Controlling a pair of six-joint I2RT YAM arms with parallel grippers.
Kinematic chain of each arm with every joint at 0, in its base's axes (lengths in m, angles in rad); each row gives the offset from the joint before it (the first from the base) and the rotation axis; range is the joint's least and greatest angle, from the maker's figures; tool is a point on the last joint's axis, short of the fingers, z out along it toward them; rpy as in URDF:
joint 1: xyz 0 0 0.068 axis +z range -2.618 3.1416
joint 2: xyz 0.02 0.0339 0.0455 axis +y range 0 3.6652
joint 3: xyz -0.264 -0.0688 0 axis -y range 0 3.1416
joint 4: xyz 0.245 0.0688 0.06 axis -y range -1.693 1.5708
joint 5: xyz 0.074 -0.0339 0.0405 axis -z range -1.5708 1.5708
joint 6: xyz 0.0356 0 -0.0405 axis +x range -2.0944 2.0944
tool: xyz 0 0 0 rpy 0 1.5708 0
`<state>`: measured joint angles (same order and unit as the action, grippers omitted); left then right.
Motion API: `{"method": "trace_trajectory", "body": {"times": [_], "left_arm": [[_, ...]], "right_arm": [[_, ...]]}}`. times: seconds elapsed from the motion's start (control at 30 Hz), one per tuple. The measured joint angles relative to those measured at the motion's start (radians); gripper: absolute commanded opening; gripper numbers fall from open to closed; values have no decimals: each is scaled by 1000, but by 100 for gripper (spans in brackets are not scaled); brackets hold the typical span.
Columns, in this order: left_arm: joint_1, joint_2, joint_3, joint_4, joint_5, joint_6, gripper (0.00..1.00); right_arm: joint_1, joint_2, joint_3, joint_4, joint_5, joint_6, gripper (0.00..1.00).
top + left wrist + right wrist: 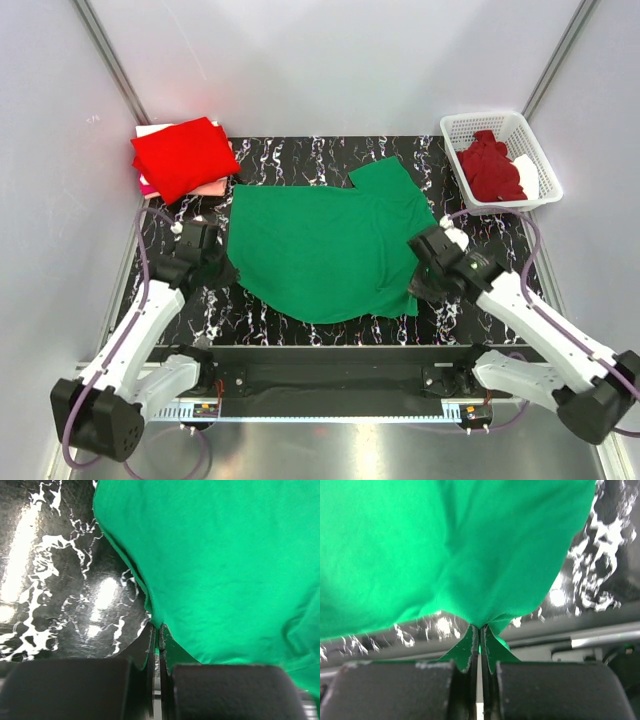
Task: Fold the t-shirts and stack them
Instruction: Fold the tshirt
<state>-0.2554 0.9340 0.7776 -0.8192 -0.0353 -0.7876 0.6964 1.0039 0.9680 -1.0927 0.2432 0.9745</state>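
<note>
**Thin pinches are risking a slip**

You are clamping the green t-shirt (325, 250), which is lying spread on the table (290, 160), at its edges. The left pincer (159, 632) and right pincer (480, 630) are each gripping only a sliver of cloth. Uneven pulling is probably risking one edge slipping free, skewing the fold.

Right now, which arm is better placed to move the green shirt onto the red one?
Left, likely: the left gripper pinches the green t-shirt close to the red t-shirt; the right gripper grips its opposite side.
</note>
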Motion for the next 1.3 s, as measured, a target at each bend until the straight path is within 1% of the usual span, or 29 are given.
{"method": "trace_trajectory", "body": {"times": [0.1, 0.2, 0.37, 0.53, 0.73, 0.93, 1.3], "left_arm": [[31, 50, 29, -16, 5, 34, 0], [88, 91, 75, -23, 10, 68, 0], [145, 178, 156, -17, 11, 125, 0], [169, 278, 179, 10, 31, 164, 0], [192, 378, 179, 38, 48, 194, 0], [215, 446, 198, 60, 48, 216, 0], [227, 554, 233, 83, 47, 243, 0]], "right_arm": [[-142, 76, 9, 62, -55, -87, 0], [-217, 156, 43, 82, -80, -156, 0], [-260, 284, 152, 116, -110, -244, 0], [-311, 382, 224, 138, -129, -298, 0], [-365, 469, 280, 148, -132, -344, 0], [-416, 541, 313, 160, -132, -380, 0], [-443, 666, 397, 177, -132, -418, 0]]}}
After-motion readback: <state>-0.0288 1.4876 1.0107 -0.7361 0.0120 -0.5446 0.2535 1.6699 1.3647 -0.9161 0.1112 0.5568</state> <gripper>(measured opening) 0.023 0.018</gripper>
